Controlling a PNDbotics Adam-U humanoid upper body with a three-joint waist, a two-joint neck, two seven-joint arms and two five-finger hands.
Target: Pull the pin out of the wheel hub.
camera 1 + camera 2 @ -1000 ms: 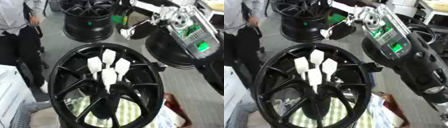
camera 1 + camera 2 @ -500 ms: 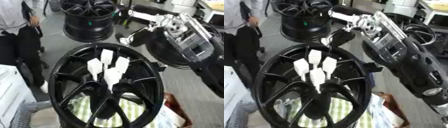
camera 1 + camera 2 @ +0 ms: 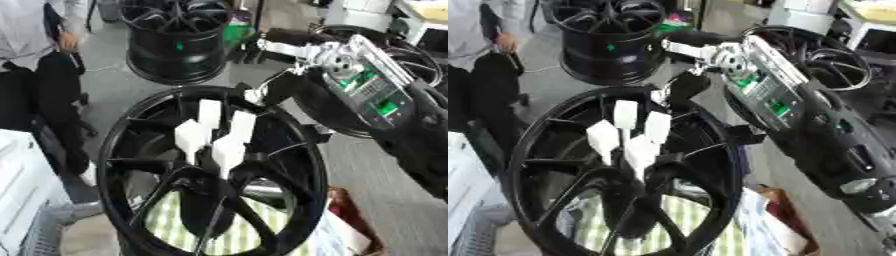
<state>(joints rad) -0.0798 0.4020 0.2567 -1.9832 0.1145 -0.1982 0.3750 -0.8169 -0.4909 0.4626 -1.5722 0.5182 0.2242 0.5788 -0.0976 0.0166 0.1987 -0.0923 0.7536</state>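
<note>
A black spoked wheel hub point(image 3: 297, 150) fills the middle of both eye views, lying flat. Several white block-shaped pins point(image 3: 227, 149) stand up from its centre, close together. My right arm point(image 3: 767, 90) reaches in from the right, over the wheel's far right rim. My right hand point(image 3: 282, 86) hangs just above that rim, up and to the right of the pins and apart from them. It holds nothing that I can make out. My left hand shows in neither view.
A second black wheel point(image 3: 175, 40) stands at the back and a third point(image 3: 820, 55) lies behind my right arm. A person point(image 3: 39, 55) stands at the far left. A green checked cloth point(image 3: 241, 235) lies under the hub, with a white box point(image 3: 17, 190) at lower left.
My right arm has moved down a little, bringing the hand closer to the wheel's far rim. The pins have turned a little with the wheel.
</note>
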